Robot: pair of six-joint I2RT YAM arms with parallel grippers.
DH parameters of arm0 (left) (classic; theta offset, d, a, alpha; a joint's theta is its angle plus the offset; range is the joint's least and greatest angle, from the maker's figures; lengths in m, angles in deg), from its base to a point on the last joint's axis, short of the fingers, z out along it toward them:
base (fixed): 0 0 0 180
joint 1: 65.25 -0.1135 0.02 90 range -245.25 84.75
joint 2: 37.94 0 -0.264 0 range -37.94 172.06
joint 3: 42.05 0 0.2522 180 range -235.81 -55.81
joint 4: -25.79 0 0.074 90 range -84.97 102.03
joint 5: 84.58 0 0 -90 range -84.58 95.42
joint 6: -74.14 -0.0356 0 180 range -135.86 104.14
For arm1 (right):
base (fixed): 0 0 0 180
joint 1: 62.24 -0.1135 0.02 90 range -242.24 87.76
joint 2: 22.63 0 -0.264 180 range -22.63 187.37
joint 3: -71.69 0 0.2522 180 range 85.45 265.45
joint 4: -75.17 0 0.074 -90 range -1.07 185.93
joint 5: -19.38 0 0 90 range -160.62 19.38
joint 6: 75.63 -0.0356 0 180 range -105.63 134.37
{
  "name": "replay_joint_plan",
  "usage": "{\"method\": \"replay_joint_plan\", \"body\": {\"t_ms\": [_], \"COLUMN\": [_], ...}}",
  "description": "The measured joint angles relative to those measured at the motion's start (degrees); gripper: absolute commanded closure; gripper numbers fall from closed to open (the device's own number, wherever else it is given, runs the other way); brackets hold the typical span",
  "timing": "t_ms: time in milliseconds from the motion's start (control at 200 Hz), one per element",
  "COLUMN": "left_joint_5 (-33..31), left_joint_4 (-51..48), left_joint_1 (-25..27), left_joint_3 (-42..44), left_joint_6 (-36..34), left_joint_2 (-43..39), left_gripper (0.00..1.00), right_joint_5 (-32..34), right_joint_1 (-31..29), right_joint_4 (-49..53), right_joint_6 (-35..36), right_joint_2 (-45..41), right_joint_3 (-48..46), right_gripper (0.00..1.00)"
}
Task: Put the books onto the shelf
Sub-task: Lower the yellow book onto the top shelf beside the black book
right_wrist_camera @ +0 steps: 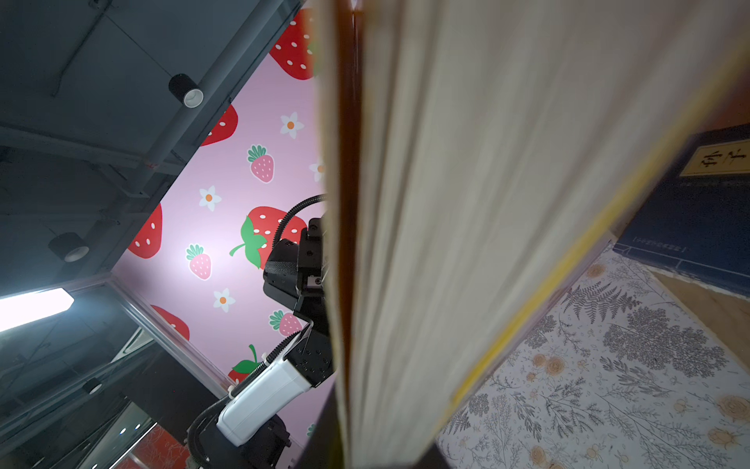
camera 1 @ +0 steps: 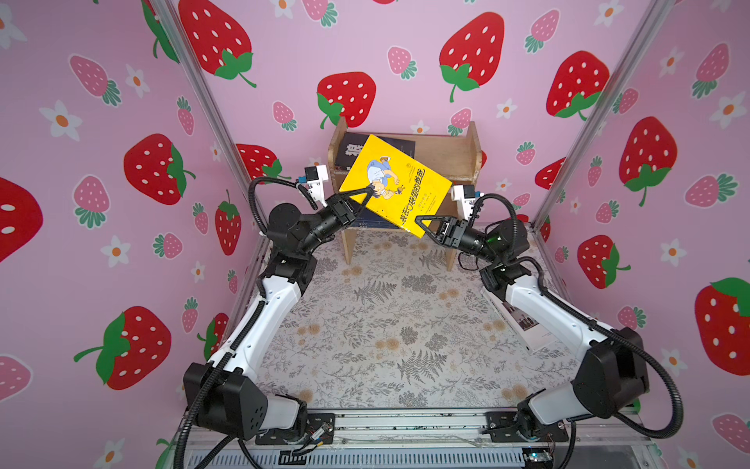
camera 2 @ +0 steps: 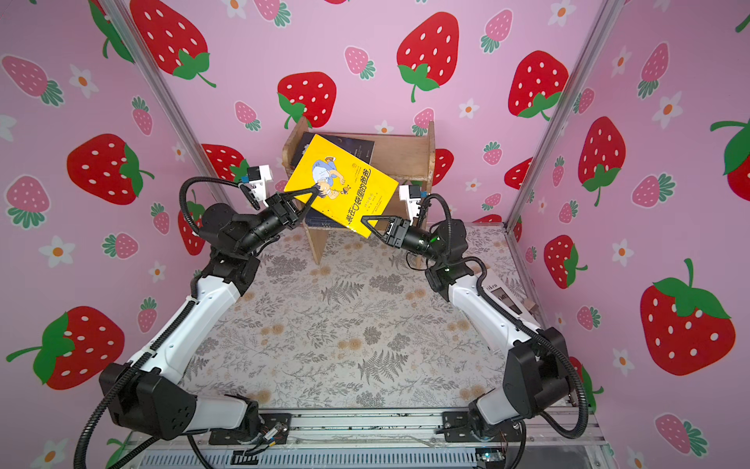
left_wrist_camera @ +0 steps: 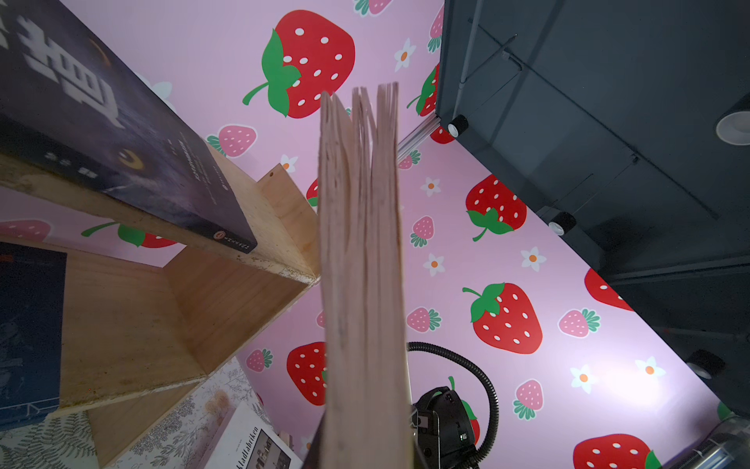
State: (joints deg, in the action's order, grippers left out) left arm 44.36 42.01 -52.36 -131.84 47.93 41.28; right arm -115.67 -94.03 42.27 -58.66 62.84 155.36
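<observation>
Robot-lab booth: strawberry-print walls [camera 1: 284,52], aluminium frame [camera 1: 406,422]

You have a fern-and-flower printed tabletop [camera 1: 385,325], pink strawberry wallpaper [camera 1: 284,48] on the left, far and right walls, silver frame posts [camera 1: 203,93] at the far corners, and an aluminium rail [camera 1: 406,422] along the near edge.

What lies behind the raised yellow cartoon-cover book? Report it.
A black book with white characters lies flat on the light-wood shelf's top tier; a navy book's edge shows below. The yellow cartoon-cover book hides the rest.
</observation>
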Motion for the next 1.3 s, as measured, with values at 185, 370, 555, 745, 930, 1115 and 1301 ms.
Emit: {"method": "replay_joint_plan", "body": {"t_ms": [185,370,555,745,930,1115,1301], "left_joint_5": [-5.42,-12.24,-18.56,-21.18,-22.51,-23.30,-23.34], "left_joint_4": [-3.63,-10.16,-15.78,-20.02,-22.58,-22.69,-23.98], "left_joint_1": [0.00,-0.39,-0.52,-0.50,-0.33,0.15,0.31], "left_joint_3": [-4.72,-16.04,-24.24,-31.63,-35.39,-38.12,-41.35], "left_joint_6": [0.92,0.83,3.32,6.47,8.09,8.94,8.76], "left_joint_2": [0.90,5.40,10.67,18.80,24.28,26.58,28.81], "left_gripper": [1.00,1.00,1.00,1.00,1.00,1.00,1.00], "right_joint_5": [6.47,15.47,25.35,33.97,38.88,41.79,44.26], "right_joint_1": [0.11,0.09,0.07,-1.09,-3.17,-4.28,-4.59], "right_joint_4": [1.66,7.93,11.69,12.35,13.46,14.86,16.26], "right_joint_6": [5.42,14.14,23.89,33.00,39.65,43.21,45.22], "right_joint_2": [-0.55,-4.46,-7.26,-5.95,0.59,7.89,13.77], "right_joint_3": [0.83,1.20,4.44,8.22,15.98,21.35,24.72], "right_gripper": [0.49,0.49,0.49,0.49,0.43,0.42,0.41]}}
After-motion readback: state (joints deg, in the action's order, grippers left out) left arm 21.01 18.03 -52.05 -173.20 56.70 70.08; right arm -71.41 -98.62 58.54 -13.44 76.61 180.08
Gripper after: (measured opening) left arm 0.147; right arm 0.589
